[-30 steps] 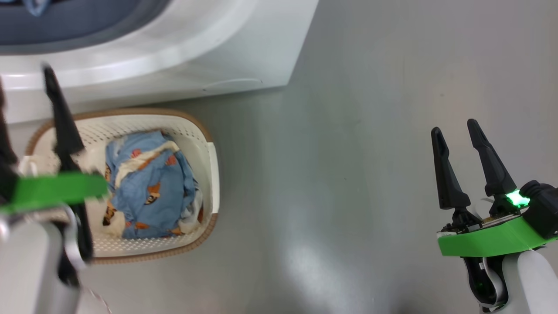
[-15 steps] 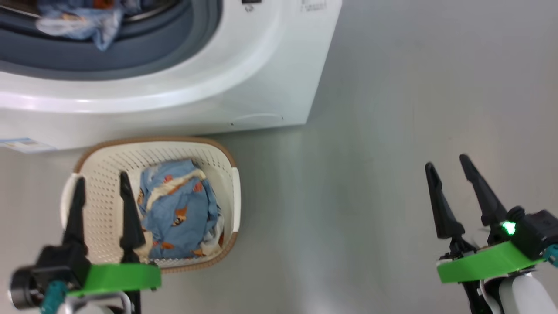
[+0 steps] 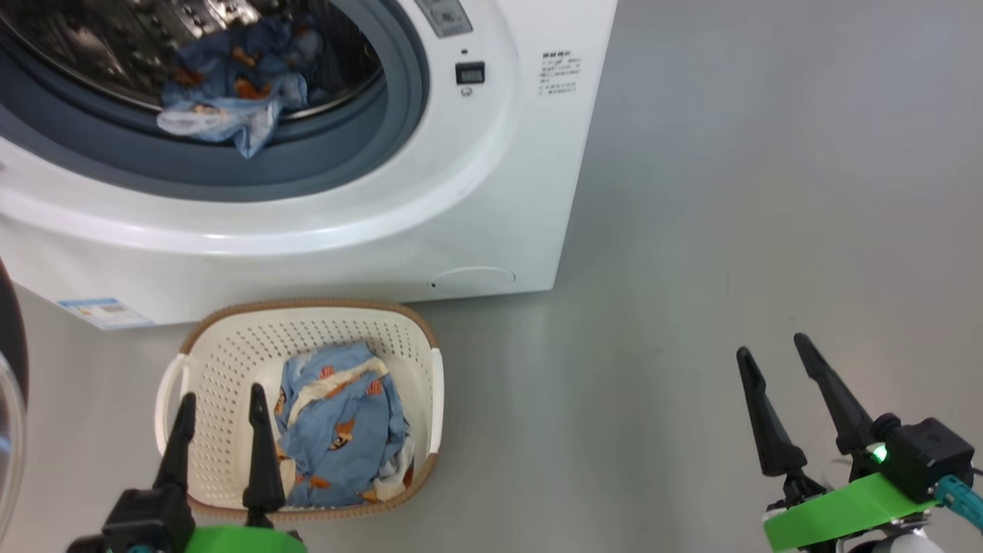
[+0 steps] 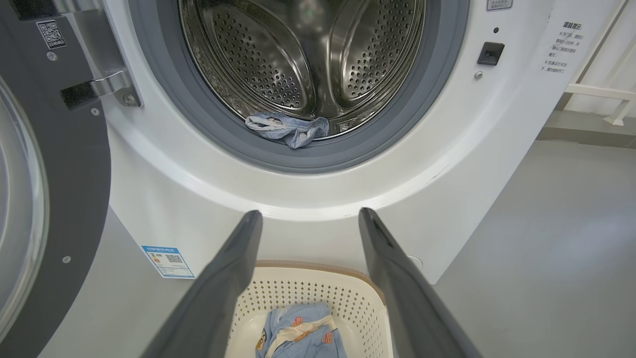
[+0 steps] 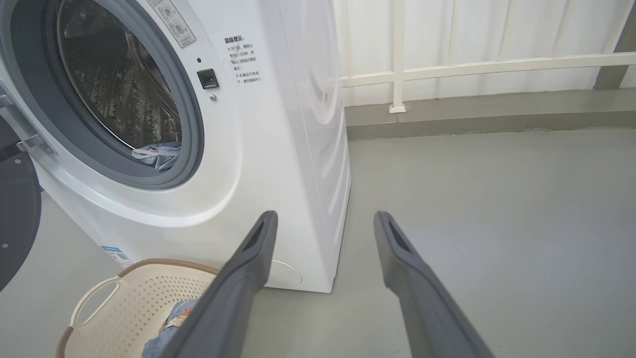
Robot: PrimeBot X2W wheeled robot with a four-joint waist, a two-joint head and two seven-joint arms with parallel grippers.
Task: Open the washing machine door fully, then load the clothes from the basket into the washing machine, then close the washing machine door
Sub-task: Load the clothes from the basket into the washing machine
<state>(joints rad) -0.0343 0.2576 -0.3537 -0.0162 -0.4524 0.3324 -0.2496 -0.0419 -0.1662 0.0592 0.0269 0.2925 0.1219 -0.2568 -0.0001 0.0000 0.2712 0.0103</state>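
The washing machine point(image 3: 491, 192) stands at the upper left with its drum open and one blue garment point(image 3: 223, 100) lying at the drum's mouth. The washing machine door point(image 4: 74, 149) is swung wide to the left. The cream basket point(image 3: 223, 346) sits on the floor in front of the machine and holds blue bear-print clothes point(image 3: 342, 438) in its right half. My left gripper point(image 3: 223, 395) hovers open over the basket's left half, holding nothing. My right gripper point(image 3: 772, 347) is open and empty above bare floor, far right of the basket. The left wrist view looks between my left gripper's point(image 4: 309, 214) fingers at the drum and basket point(image 4: 298, 293).
Grey floor point(image 3: 729, 192) stretches to the right of the machine. A white railing point(image 5: 472, 67) on a low kerb runs behind it. A blue energy sticker point(image 3: 104, 311) and a round service flap point(image 3: 472, 278) mark the machine's lower front.
The head camera has tilted up, so more of the drum has come into view. My left gripper has drawn back from near the machine to over the basket. Both grippers stay open.
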